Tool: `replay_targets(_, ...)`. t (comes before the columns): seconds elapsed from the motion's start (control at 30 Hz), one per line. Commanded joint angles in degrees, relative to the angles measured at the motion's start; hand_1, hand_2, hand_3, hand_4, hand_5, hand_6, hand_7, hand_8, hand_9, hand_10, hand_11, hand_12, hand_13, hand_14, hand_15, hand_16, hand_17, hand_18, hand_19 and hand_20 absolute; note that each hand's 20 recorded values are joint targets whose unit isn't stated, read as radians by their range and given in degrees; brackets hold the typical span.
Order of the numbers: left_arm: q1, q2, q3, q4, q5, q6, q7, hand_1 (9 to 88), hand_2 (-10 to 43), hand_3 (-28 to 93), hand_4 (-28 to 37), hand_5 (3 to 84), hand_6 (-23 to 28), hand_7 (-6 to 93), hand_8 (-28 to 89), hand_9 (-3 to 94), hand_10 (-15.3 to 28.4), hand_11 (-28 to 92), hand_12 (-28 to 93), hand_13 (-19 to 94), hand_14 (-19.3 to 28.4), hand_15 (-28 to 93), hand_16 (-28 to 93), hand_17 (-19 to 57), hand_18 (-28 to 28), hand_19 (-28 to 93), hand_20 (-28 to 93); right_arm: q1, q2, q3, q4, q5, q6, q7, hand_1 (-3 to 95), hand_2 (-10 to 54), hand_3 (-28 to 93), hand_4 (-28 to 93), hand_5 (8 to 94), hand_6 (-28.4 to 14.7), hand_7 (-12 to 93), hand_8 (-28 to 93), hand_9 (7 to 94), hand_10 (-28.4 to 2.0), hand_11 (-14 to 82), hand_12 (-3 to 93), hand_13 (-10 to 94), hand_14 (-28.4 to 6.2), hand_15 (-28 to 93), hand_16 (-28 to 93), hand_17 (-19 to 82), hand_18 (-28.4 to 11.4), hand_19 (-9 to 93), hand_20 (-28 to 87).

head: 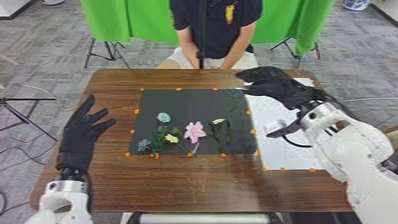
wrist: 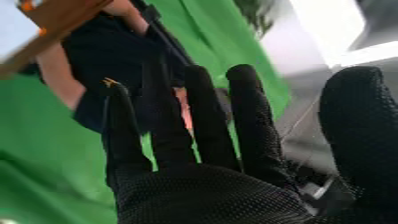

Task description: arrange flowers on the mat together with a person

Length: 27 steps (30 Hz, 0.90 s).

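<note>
Black fabric covers the right hand [head: 282, 91], positioned at the mat's far right corner; contact with the surface cannot be determined. In the right wrist view, the same hand [wrist: 209, 195] is released, fingers extended and apart, thumb clear of them, nothing grasped. The black mat [head: 191, 102] carries the flowers, all lying flat. From right to left: a white flower [head: 218, 121], right of centre, green stem directed toward the near edge; a pink flower [head: 195, 131], near the centre; a yellow flower [head: 171, 139], nearer the near edge; a light blue flower [head: 163, 117], toward the left edge; and a blue flower [head: 144, 144], at the near left corner. Green foliage [head: 160, 136] lies between the two blue units. The left hand [head: 78, 136] is located at the table's left edge, apart from the mat, released, fingers straight, thumb spread. A white sheet [head: 289, 159] adjoins the mat's right edge. The brown table [head: 191, 190] supports both. Beyond its far edge hangs a green curtain [head: 124, 21].
</note>
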<state>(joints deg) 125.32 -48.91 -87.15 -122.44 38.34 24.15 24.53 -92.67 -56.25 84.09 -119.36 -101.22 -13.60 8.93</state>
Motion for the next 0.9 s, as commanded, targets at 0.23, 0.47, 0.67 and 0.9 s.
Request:
replay_targets(0.23, -0.5, -0.42, 1.56, 0.44, 0.6, -0.72, -1.27, 24.6, 6.5, 80, -28.3, 28.0, 1.1, 14.4, -12, 32.4, 15.8, 22, 7, 27, 23.5, 47, -8, -8.4, 22.5, 47, 16, -16.6, -9.4, 7.4, -0.6, 37.5, 4.9, -1.7, 19.6, 3.6, 79, -26, 41.7, 1.1, 12, -11, 41.5, -13.9, 5.4, 13.7, 30, -14.2, 12, 15, 6, -24.3, 40, 9)
replay_targets(0.47, -0.8, -0.9, 1.83, 0.59, 0.93, -1.08, -1.87, 24.6, 6.5, 80, -28.3, 27.9, 1.1, 14.5, -12, 32.4, 15.9, 22, 7, 26, 23.5, 46, -8, -8.5, 22.4, 47, 16, -20.1, -12.0, 8.0, -1.1, 39.8, 7.7, -2.5, 19.1, 4.6, 81, -27, 40.5, 1.0, 12, -11, 40.2, -13.6, 4.2, 13.9, 27, -13.7, 7, 19, 5, -23.1, 38, 8)
replay_targets(0.67, -0.6, -1.33, 1.43, 0.66, 1.12, -1.38, -1.81, 24.7, 6.5, 80, -28.3, 27.9, 1.1, 14.4, -12, 32.4, 15.8, 22, 7, 26, 23.4, 46, -8, -8.5, 22.4, 47, 16, -21.4, -13.1, 7.7, -1.2, 39.8, 9.9, -4.7, 18.6, 5.3, 81, -27, 40.3, 1.3, 12, -11, 40.2, -12.7, 4.1, 13.5, 31, -14.8, 8, 20, 5, -22.4, 37, 8)
replay_targets(0.9, -0.6, -1.39, 1.51, 0.65, 1.28, -1.47, -1.97, 24.6, 6.7, 80, -28.3, 27.5, 0.8, 14.7, -12, 31.8, 15.6, 22, 6, 27, 23.2, 45, -8, -8.7, 22.4, 47, 16, -21.5, -13.3, 7.5, -1.2, 39.7, 9.1, -4.7, 17.9, 5.6, 83, -28, 39.5, 1.9, 12, -11, 37.9, -10.9, 3.6, 13.1, 30, -15.2, 8, 20, 4, -22.9, 37, 8)
